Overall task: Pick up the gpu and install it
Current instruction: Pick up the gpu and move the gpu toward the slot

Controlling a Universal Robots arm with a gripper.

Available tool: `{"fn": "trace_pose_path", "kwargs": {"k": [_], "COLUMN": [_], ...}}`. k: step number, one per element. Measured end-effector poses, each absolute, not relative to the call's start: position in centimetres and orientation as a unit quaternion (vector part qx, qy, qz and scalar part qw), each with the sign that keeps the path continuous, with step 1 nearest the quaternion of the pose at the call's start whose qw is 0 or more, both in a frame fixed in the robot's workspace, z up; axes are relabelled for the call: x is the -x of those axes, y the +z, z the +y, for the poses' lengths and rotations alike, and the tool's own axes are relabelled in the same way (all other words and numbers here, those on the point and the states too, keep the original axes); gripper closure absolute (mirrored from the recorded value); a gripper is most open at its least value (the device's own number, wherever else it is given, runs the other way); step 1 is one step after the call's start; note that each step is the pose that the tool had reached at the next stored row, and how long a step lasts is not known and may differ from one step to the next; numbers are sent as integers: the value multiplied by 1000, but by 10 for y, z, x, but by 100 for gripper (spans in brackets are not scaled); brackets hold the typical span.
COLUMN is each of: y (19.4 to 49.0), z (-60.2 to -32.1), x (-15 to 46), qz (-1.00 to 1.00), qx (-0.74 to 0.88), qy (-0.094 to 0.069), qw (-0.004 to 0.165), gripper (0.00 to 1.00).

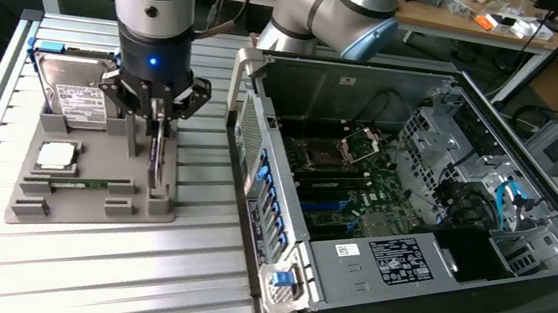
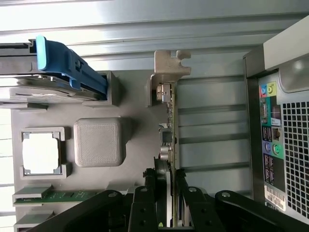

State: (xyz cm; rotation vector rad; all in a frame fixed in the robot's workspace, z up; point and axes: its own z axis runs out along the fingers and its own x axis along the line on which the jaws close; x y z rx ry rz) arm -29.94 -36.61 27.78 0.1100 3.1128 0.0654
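The gpu (image 1: 156, 158) stands on edge in a slot of the grey holder (image 1: 88, 212), at the side nearest the computer case. In the wrist view the gpu (image 2: 170, 140) appears edge-on, with its silver bracket (image 2: 172, 64) at the far end. My gripper (image 1: 158, 118) is directly above the card, and its two black fingers are pressed against both faces of the card's near end. In the wrist view the gripper (image 2: 166, 175) is shut on the card. I cannot tell whether the card has lifted out of its slot.
The holder (image 2: 133, 96) also carries a silver hard drive (image 1: 82, 94) in a blue caddy (image 2: 65, 67), a CPU (image 1: 58, 153) and a green memory stick (image 1: 92, 183). The open computer case (image 1: 416, 183) lies at the exterior view's right, motherboard (image 1: 351, 190) exposed.
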Motion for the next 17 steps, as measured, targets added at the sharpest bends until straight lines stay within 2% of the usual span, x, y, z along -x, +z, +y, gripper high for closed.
{"fn": "trace_pose_path", "kwargs": {"k": [17], "y": [296], "z": [-366], "x": [299], "qz": [999], "qx": [-35], "qy": [21], "qw": [13], "gripper": [73]}}
